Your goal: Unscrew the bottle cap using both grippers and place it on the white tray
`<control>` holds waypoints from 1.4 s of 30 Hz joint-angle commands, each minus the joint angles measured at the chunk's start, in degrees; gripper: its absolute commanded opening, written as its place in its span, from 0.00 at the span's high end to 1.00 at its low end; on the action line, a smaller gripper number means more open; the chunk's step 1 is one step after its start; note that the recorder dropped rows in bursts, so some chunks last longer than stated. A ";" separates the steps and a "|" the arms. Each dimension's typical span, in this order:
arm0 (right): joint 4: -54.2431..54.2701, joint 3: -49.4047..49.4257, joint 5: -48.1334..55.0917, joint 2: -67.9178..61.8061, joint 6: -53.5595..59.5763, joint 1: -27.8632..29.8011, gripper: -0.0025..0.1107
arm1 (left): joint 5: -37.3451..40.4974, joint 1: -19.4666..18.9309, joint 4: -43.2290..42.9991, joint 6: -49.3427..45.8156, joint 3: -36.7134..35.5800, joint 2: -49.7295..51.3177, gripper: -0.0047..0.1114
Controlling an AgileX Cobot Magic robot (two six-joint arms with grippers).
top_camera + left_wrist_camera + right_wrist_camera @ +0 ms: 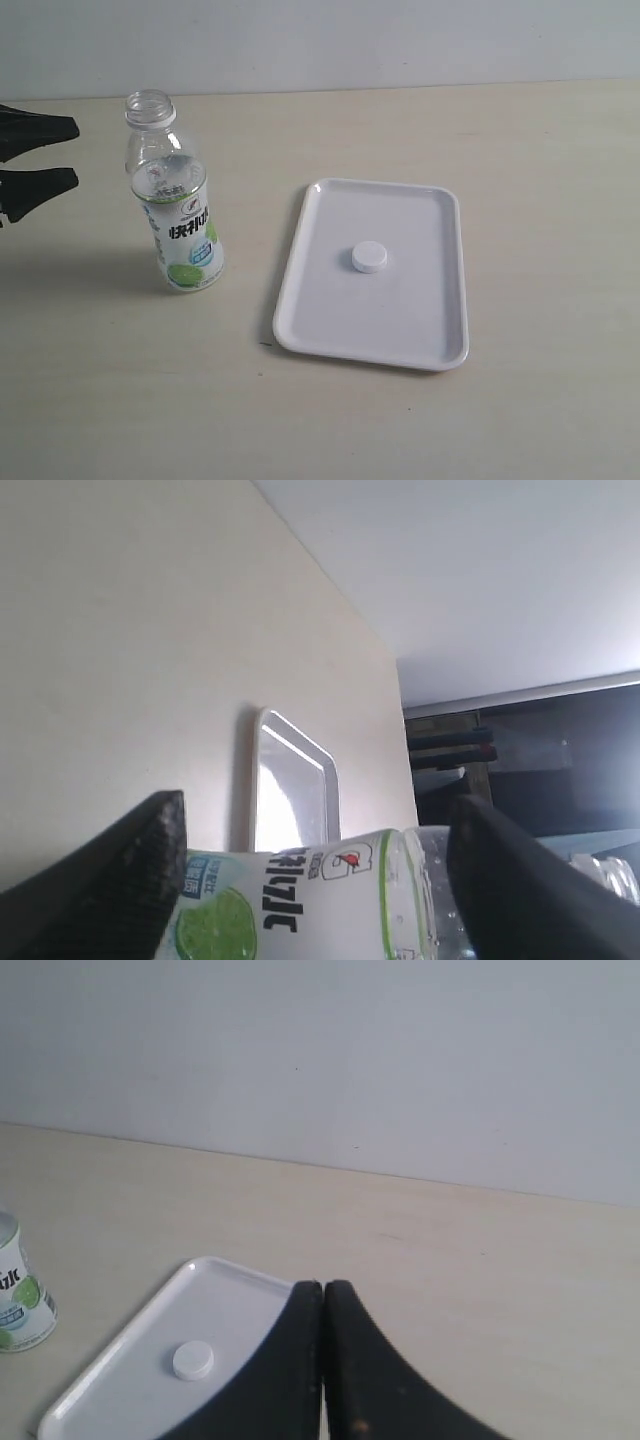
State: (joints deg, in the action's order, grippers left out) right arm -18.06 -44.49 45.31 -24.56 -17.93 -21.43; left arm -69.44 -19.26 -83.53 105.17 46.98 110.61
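The clear bottle (176, 205) with its lime label stands upright on the table, its neck open and capless. The small white cap (369, 258) lies flat near the middle of the white tray (440, 330). My left gripper (72, 153) is open at the far left, its tips a short way from the bottle and not touching it. In the left wrist view the bottle (330, 905) shows between the spread fingers (135, 870). My right gripper (322, 1290) is shut and holds nothing; it is outside the exterior view. The right wrist view shows the cap (193, 1361) on the tray (110, 1380).
The pale table (520, 140) runs back to a light wall (320, 40). The tray lies to the right of the bottle with a gap of bare table between them.
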 commanded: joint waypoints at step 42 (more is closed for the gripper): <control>3.03 9.57 -2.74 0.52 -10.27 0.07 0.98 | -0.53 0.06 9.09 -6.21 -14.48 -32.74 0.96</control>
State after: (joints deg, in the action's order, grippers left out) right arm -14.85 -35.15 42.61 -24.22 -28.01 -21.43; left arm -69.54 -19.26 -75.14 98.93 32.87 78.58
